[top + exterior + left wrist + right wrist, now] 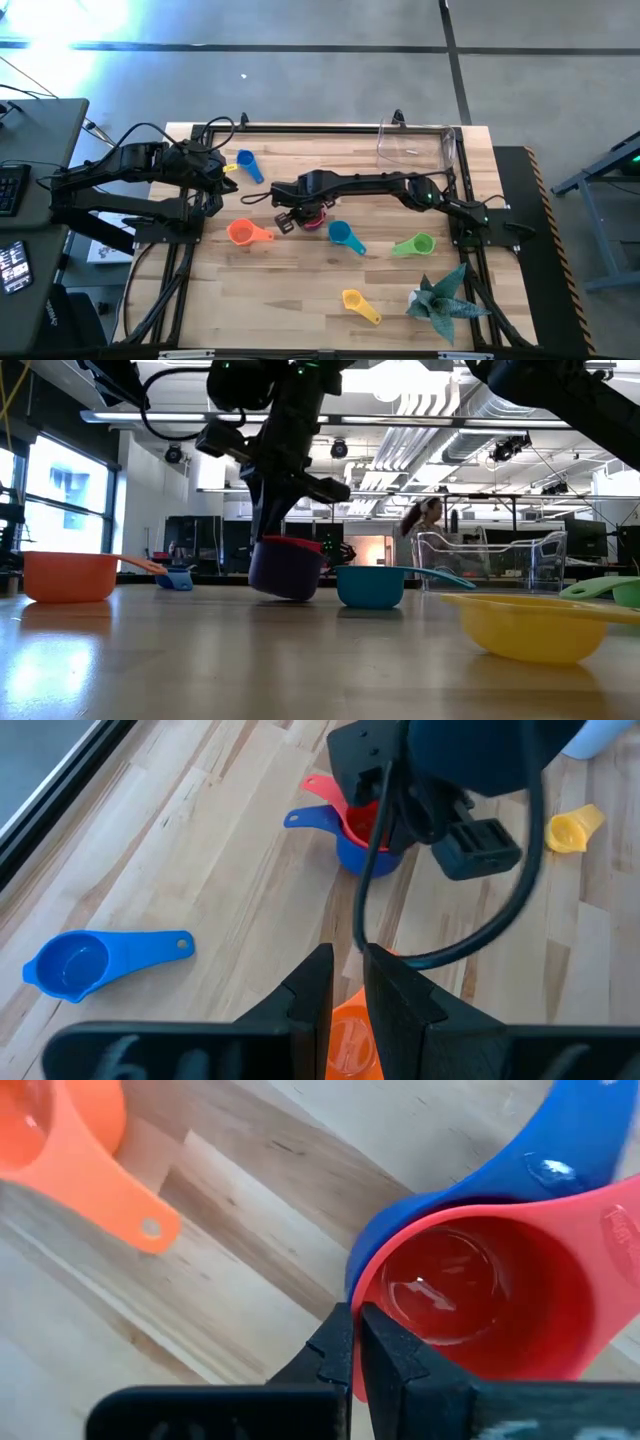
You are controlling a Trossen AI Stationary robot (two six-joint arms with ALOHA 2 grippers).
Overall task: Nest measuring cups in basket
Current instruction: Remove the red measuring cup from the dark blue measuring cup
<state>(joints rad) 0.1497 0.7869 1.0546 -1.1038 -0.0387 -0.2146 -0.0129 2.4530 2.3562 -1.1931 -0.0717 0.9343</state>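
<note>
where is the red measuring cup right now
The red cup sits nested inside the purple cup near the table's middle in the high view, under the right gripper, between the orange cup and the teal cup.

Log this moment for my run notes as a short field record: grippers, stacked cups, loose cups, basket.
right gripper: table centre, shut on the rim of the stacked cups
stacked cups: red cup nested in purple cup, tilted off the table
left gripper: shut, holding nothing, at the table's left edge
loose cups: blue cup, orange cup, teal cup, green cup, yellow cup
basket: far side of the table, no cups inside
</note>
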